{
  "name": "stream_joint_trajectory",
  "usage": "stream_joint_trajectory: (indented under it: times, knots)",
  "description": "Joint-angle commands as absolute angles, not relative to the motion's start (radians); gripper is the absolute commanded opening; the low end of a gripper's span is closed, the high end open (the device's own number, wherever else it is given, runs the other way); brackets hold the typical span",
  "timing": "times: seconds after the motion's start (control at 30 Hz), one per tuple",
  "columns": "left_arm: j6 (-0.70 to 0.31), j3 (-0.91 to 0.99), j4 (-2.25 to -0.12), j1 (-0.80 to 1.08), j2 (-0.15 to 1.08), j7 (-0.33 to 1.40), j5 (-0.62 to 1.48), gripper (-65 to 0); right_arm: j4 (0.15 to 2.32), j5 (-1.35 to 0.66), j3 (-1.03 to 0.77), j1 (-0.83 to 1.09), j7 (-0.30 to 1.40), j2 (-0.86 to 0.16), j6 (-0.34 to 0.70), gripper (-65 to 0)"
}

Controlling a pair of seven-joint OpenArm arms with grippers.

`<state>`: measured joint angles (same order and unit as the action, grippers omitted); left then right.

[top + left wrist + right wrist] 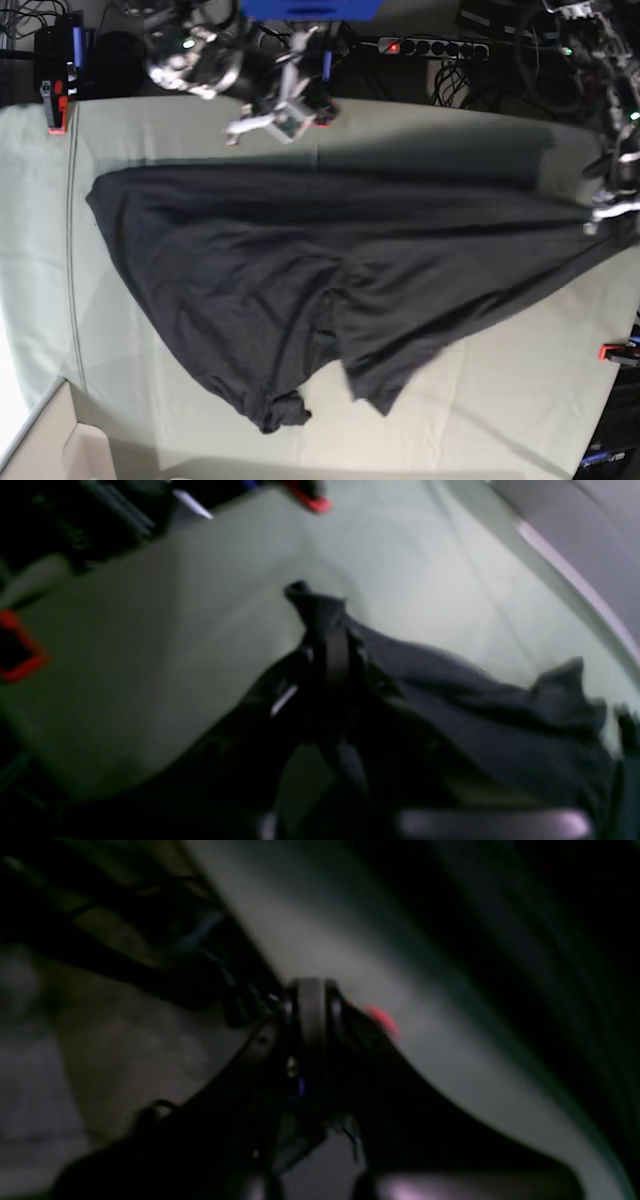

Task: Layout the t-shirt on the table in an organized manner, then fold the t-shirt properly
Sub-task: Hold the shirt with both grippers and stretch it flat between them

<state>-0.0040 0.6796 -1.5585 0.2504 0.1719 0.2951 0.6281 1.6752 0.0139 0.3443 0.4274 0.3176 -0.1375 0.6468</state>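
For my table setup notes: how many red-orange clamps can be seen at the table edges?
3: one red-orange clamp at the far-left corner, one at the back edge, one at the right edge. Others may be hidden.

No readable text, labels, brands, numbers or signs appear anywhere; both wrist views are too blurred to show lettering.

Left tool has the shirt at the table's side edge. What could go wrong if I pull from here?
1. The left tool pinches only a small bunch of the t-shirt, so fabric may slip out under tension.
2. That grip sits near the table edge; pulling outward could drag cloth over it.
3. The right tool is shut, off the shirt, so a one-sided pull may skew it and worsen the bunched corner.
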Motion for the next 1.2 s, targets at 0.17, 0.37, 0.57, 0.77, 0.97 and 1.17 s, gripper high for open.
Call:
stream_joint_trajectory:
  times: [0.17,0.37,0.57,0.77,0.97,1.17]
  knots:
    - [0.002,0.802,-1.498,0.246,0.186,0.266,0.627,-64.9,1.693,-0.004,0.377,0.429,0.298,-0.142,0.650,-65.0]
    - [0.002,0.829,-1.446,0.271,0.160,0.266,0.627,-64.9,1.687,-0.004,0.375,0.430,0.298,-0.148,0.647,-65.0]
    - [0.002,0.823,-1.356,0.268,0.153,0.268,0.627,-64.3,1.687,-0.004,0.321,0.440,0.298,-0.150,0.645,-64.9]
    - [0.002,0.829,-1.354,0.252,0.156,0.377,0.627,-49.0,1.687,-0.004,0.163,0.440,0.300,-0.153,0.645,-46.2]
    - [0.002,0.831,-1.351,0.239,0.159,0.412,0.627,-43.1,1.682,-0.005,-0.122,0.427,0.295,-0.122,0.644,-31.9]
    - [0.002,0.829,-1.348,0.223,0.153,0.414,0.619,-43.1,1.558,-0.005,-0.429,0.325,0.297,-0.054,0.651,-28.0]
